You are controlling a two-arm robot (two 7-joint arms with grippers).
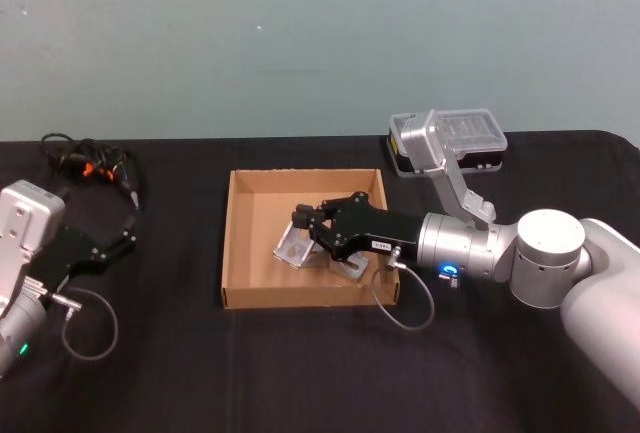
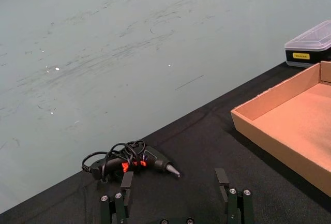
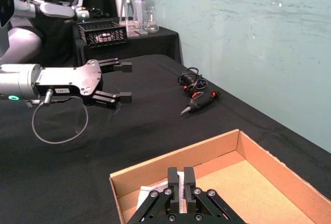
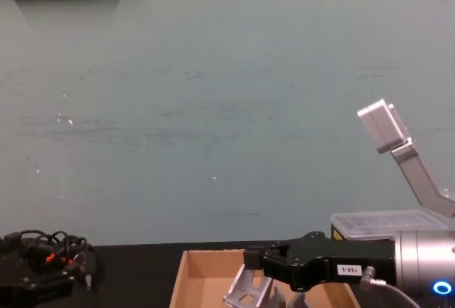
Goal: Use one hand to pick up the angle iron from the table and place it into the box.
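Clamped between right gripper [image 1: 302,221] fingers above the box [image 1: 240,253]: angle iron [image 1: 292,246], likely stiff, slippery, best pinched on one flat flange.

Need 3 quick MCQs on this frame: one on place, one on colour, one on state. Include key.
1. Where is the angle iron?
A. over the box, in the right gripper
B. on the table beside the box
C. in the left gripper

2. What colour is the table?
A. white
B. black
C. tan

3. What state is the left gripper in?
A. shut on a cable
B. shut on the angle iron
C. open, holding nothing

Key: 1 A, the head view shows the right gripper's fingers shut on it above the box floor. 2 B, the cloth around the box is matte black. 3 C, the right wrist view shows its fingers apart and holding nothing.
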